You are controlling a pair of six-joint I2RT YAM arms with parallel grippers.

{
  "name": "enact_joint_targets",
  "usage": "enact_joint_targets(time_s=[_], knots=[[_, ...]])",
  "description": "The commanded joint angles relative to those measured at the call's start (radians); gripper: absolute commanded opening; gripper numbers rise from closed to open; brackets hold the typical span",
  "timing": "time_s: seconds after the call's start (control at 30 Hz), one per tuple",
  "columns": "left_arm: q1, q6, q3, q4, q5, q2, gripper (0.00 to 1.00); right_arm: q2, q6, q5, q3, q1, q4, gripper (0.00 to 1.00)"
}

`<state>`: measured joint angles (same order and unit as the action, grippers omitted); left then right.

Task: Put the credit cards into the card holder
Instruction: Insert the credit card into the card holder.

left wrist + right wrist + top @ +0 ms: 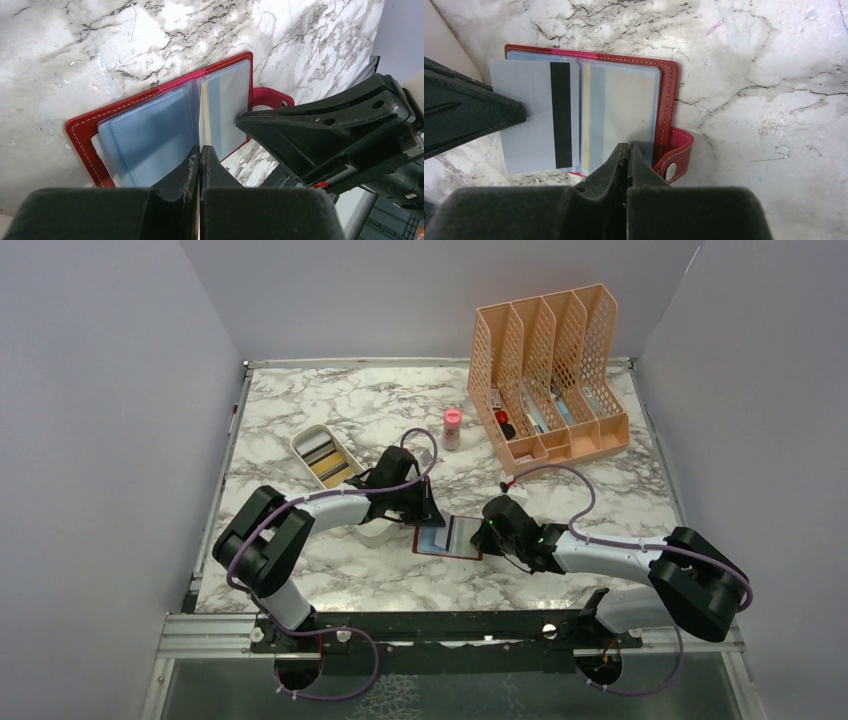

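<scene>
The left claw [201, 159] is pinched tight on a card [202, 112]. It grips one end, so the rest sticks out free toward the holder [80, 137]. From its own camera the card shows only as a thin edge, aimed at the spine between the clear pages. From the right wrist, its grey back with the black stripe hangs over the left page. I'd say it is held that way so the free edge can find a pocket mouth, though I can't tell whether it has entered one.

The right claw [627, 152] has its jaws closed together, with nothing between them that I can make out. Its tip is down at the edge of the right page. That looks like pinning, to stop the holder sliding or flapping shut under a push.

The holder lies open on the desk [774, 100], between the two claws. The left arm [320, 505] folds sharply at the elbow and reaches right, low. The right arm [610, 555] mirrors it, its forearm running left close over the desk. Beyond the left claw, a tray [297, 443] holds what look like more cards [328, 462], so the job seems only partway done.
</scene>
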<state>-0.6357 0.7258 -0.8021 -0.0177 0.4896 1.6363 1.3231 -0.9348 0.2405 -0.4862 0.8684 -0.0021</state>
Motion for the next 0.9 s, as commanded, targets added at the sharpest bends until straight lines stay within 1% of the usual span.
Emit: enact_joint_targets(time_s=[0.0, 0.1, 0.27, 0.4, 0.57, 0.87], knots=[[0.005, 0.014, -0.025, 0.006, 0.011, -0.043, 0.00, 0.032, 0.006, 0.042, 0.043, -0.006, -0.136, 0.03], [0.004, 0.021, -0.020, -0.013, 0.022, -0.040, 0.00, 0.027, 0.004, 0.039, 0.053, -0.006, -0.125, 0.03], [0.005, 0.074, 0.001, -0.077, 0.054, -0.039, 0.00, 0.027, 0.010, 0.036, 0.052, -0.007, -0.123, 0.03], [0.005, 0.079, 0.009, -0.080, 0.032, -0.037, 0.00, 0.019, 0.009, 0.037, 0.054, -0.006, -0.125, 0.03], [0.005, 0.046, 0.004, -0.037, -0.029, -0.037, 0.00, 0.003, 0.010, 0.037, 0.048, -0.006, -0.135, 0.03], [0.005, 0.050, 0.018, -0.072, -0.022, -0.009, 0.00, -0.015, 0.012, 0.035, 0.056, -0.006, -0.130, 0.03]])
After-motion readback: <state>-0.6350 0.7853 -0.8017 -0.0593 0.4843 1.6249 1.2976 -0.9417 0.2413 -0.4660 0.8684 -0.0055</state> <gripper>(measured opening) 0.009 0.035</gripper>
